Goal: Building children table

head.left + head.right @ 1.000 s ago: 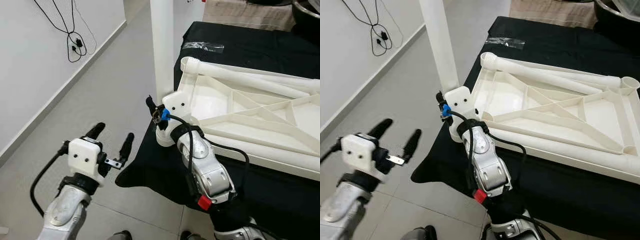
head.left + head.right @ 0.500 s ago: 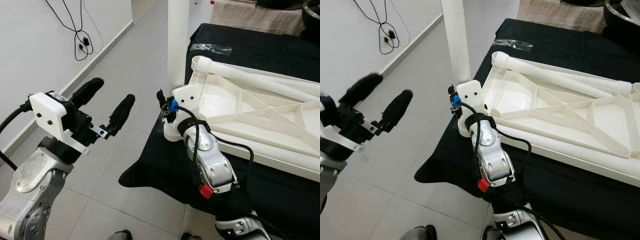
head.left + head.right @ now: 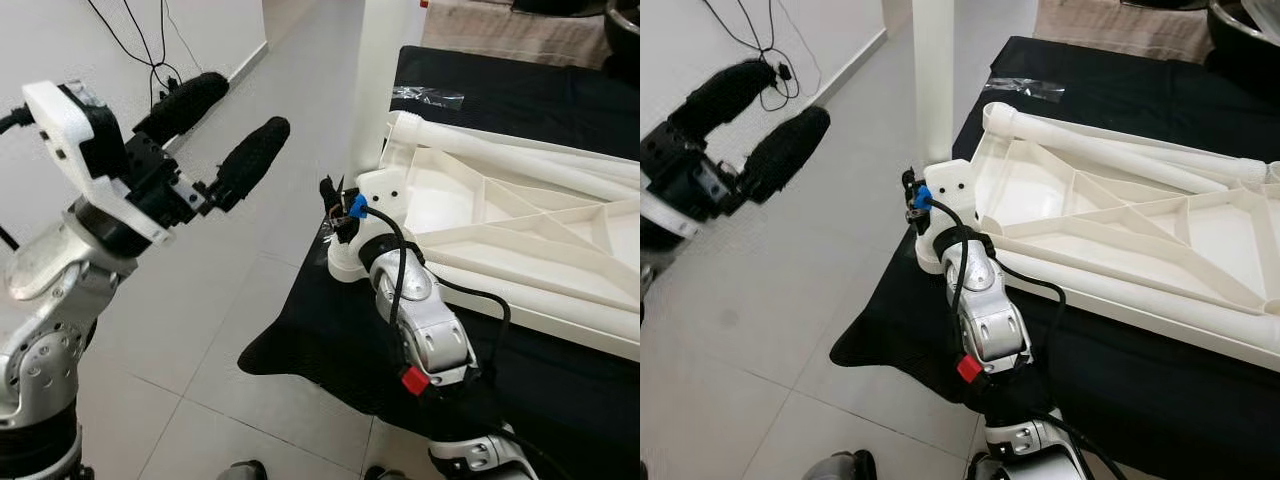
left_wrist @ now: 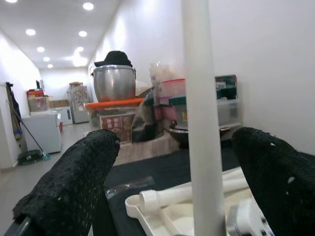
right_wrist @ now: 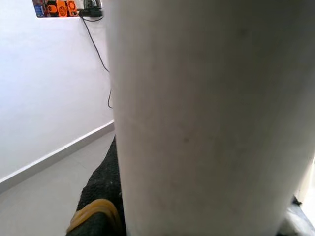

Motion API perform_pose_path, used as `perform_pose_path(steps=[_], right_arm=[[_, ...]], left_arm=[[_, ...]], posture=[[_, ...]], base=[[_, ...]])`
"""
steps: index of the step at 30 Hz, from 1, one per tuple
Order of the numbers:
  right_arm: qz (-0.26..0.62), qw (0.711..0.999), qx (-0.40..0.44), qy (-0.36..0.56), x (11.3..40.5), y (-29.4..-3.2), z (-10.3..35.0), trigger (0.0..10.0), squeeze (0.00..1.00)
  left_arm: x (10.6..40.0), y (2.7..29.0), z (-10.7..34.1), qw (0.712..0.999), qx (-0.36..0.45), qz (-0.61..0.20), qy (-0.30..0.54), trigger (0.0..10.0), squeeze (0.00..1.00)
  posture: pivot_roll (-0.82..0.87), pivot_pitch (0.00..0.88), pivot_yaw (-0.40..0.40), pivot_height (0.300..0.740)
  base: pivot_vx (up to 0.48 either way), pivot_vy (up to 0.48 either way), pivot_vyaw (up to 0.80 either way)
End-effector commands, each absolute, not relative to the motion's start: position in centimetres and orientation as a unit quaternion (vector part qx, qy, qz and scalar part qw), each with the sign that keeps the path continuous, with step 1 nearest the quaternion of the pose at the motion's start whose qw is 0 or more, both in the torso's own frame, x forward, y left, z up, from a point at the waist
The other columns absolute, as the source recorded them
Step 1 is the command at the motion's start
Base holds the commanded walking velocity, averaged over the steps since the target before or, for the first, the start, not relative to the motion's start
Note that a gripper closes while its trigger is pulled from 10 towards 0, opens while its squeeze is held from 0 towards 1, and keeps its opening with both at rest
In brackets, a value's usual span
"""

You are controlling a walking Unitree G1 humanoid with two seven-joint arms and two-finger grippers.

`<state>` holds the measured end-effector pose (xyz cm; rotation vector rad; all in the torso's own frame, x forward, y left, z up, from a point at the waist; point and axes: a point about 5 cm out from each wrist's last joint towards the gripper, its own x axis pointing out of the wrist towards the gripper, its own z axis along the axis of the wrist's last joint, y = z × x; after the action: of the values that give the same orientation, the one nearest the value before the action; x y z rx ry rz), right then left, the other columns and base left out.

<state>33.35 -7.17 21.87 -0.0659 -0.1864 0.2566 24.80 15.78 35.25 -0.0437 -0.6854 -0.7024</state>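
Children's table top upside down on black-draped table, white leg upright at its corner.
Right gripper at leg base, grip unclear; left gripper raised, fingers spread, apart from leg.

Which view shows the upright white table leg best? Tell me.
The left wrist view: the upright white table leg stands unobstructed between the left gripper fingers. The eye views crop its top; the right wrist view shows a blank close-up.

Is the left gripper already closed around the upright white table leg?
No, the left gripper is open and raised over the floor, apart from the table leg.
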Motion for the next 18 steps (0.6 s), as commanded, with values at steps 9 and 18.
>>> perform_pose_path(steps=[9,18], right_arm=[[0.095,0.995,-0.027,-0.032,33.4,-8.3,19.4,10.0,0.00],[0.105,0.993,-0.020,-0.047,33.1,-7.8,20.0,10.0,0.00]], left_arm=[[29.4,13.1,36.2,0.879,-0.105,-0.380,-0.269,10.0,0.00],[30.7,10.0,35.9,0.845,-0.088,-0.479,-0.221,10.0,0.00]], posture=[[0.02,0.210,0.020,0.740],[0.02,0.211,0.040,0.740]], base=[[0.000,0.000,0.00],[0.000,0.000,0.00]])
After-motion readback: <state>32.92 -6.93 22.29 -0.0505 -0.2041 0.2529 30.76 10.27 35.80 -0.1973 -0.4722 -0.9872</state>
